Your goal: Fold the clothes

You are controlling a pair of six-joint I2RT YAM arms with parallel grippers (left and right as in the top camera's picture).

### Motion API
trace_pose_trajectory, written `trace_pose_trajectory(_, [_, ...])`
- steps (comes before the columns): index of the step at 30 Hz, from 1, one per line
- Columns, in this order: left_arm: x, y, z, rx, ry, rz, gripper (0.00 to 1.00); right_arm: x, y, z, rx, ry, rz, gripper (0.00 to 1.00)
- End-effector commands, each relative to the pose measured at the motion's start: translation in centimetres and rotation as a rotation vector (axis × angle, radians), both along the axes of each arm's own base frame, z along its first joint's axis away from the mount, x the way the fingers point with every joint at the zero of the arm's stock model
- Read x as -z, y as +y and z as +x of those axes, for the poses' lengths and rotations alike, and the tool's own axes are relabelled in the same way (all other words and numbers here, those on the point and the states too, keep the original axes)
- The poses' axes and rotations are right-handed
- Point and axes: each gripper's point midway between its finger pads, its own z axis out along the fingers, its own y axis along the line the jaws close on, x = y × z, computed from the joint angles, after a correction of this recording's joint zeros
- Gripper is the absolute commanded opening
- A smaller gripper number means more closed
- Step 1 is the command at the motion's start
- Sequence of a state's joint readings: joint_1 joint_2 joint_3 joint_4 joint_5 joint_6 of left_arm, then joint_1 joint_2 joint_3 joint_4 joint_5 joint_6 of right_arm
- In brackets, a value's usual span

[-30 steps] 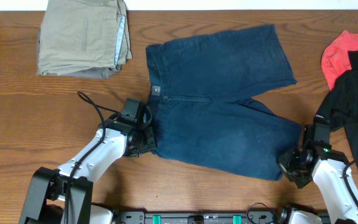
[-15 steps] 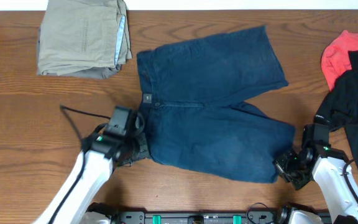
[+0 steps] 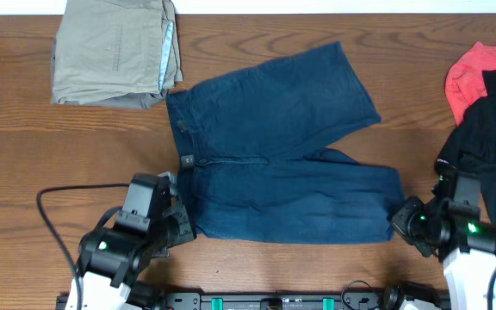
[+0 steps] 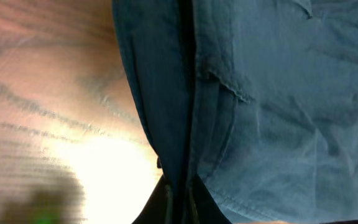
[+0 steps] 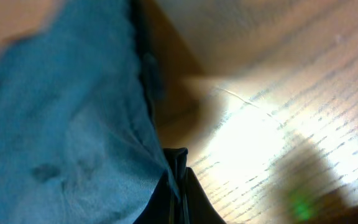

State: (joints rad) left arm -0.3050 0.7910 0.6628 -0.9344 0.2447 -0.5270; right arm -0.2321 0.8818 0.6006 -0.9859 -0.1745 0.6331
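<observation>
On the table (image 3: 24,164), navy shorts (image 3: 282,164) between the arms, left gripper (image 3: 183,226) clamped on the waistband, right gripper (image 3: 399,217) pinching the hem

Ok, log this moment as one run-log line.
task: fold clothes | left jaws: shut on navy shorts waistband | right jaws: shut on leg hem | state: near edge lifted off the table, not yet folded
</observation>
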Motion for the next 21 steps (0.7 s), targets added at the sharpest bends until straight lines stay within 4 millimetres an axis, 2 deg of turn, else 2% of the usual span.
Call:
trace_pose_trajectory(1, [-1.1, 0.5, -0.6, -0.014, -0.025, 0.004, 0.06, -2.9, -0.5, 0.6, -0.048, -0.121, -0.066, 0.01])
trace_pose_trajectory(8, [-4.0, 0.9, -2.1, -0.015, -0.063, -0.007, 0.06, -8.5, -0.6, 1.7, -0.124, -0.319, -0.146, 0.01])
trace_pose_trajectory(15, [-8.5, 1.6, -1.0, -0.063, -0.203, -0.016, 0.06, -15.6, -1.0, 4.6, -0.152, -0.487, -0.196, 0.01])
trace_pose_trajectory(18, [-9.8, 2.7, 0.0, -0.109, -0.267, 0.035, 0.06, -17.2, -1.3, 6.1, -0.152, -0.511, -0.204, 0.01])
trace_pose_trajectory(21, [-10.1, 3.7, 0.9, -0.148, -0.304, 0.086, 0.06, -17.7, -0.8, 8.4, -0.200, -0.531, -0.163, 0.01])
